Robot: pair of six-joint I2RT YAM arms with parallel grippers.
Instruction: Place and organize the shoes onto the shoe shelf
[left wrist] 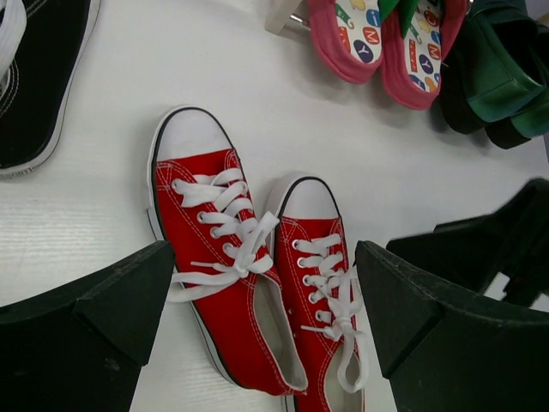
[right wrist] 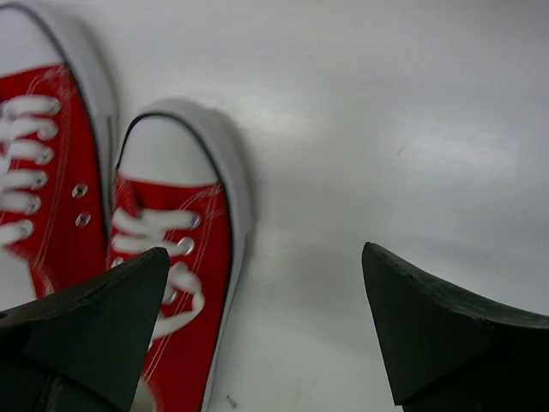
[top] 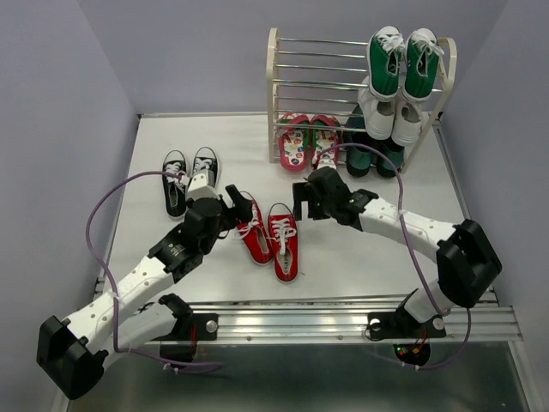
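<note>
The red sneakers [top: 271, 239] lie side by side mid-table, toes pointing away; the left wrist view shows them [left wrist: 249, 292] between my open fingers. My left gripper [top: 242, 209] is open just above their left side. My right gripper [top: 302, 199] is open and empty, just right of and beyond the red pair [right wrist: 176, 257]. The black sneakers [top: 189, 177] lie at the left. The pink-red flip-flops [top: 307, 142] sit on the bottom tier of the shoe shelf [top: 276, 86], at its left.
Green sneakers [top: 403, 62] stand on the shelf's top right, white sneakers [top: 390, 112] below them, dark green shoes [top: 373, 157] at the bottom right. The shelf's upper left rods are bare. A metal rail [top: 343, 319] runs along the table's near edge.
</note>
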